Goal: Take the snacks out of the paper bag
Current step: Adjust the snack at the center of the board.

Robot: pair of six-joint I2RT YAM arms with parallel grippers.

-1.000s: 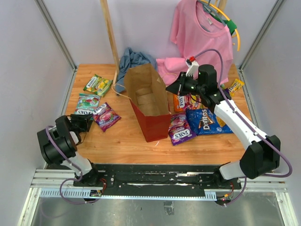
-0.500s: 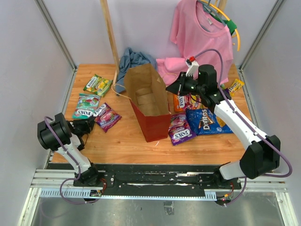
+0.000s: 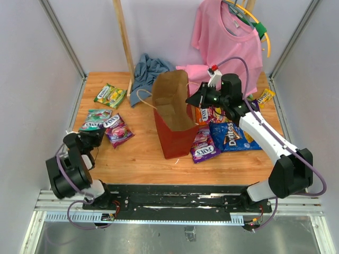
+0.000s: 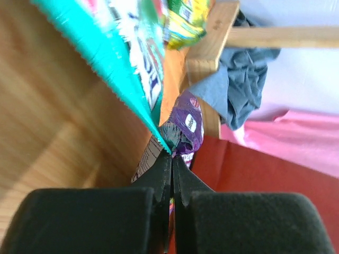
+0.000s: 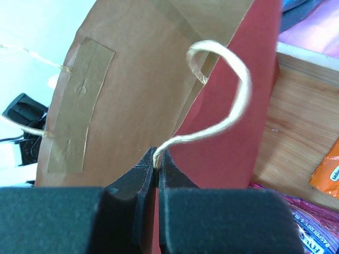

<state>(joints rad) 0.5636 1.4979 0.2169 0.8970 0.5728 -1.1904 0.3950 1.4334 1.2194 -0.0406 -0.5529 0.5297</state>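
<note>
The paper bag [image 3: 172, 138] stands mid-table, brown inside, dark red outside [image 5: 233, 132] [image 4: 254, 169]. My right gripper [image 3: 188, 100] [image 5: 156, 164] is shut on its twine handle [image 5: 241, 90] at the right rim. Snacks lie on the table. A teal packet [image 3: 94, 119] [image 4: 122, 79], a purple-pink packet [image 3: 119, 130] [image 4: 188, 124] and green-yellow packets [image 3: 110, 95] are left of the bag. The blue Doritos bag [image 3: 231, 136], a purple packet [image 3: 204, 145] and an orange one [image 3: 204, 114] are to its right. My left gripper [image 3: 99, 136] [image 4: 172, 156] is shut, its tips at the teal packet's corner.
A pink shirt [image 3: 228, 37] hangs at the back right and drapes onto the table. A blue-grey cloth [image 3: 151, 69] lies behind the bag beside a wooden post [image 3: 124, 42]. A small yellow packet [image 3: 266, 96] sits by the right wall.
The left gripper closed from open to shut while it rose a little. The right gripper barely moved, but the bag's mouth narrowed and shifted.
</note>
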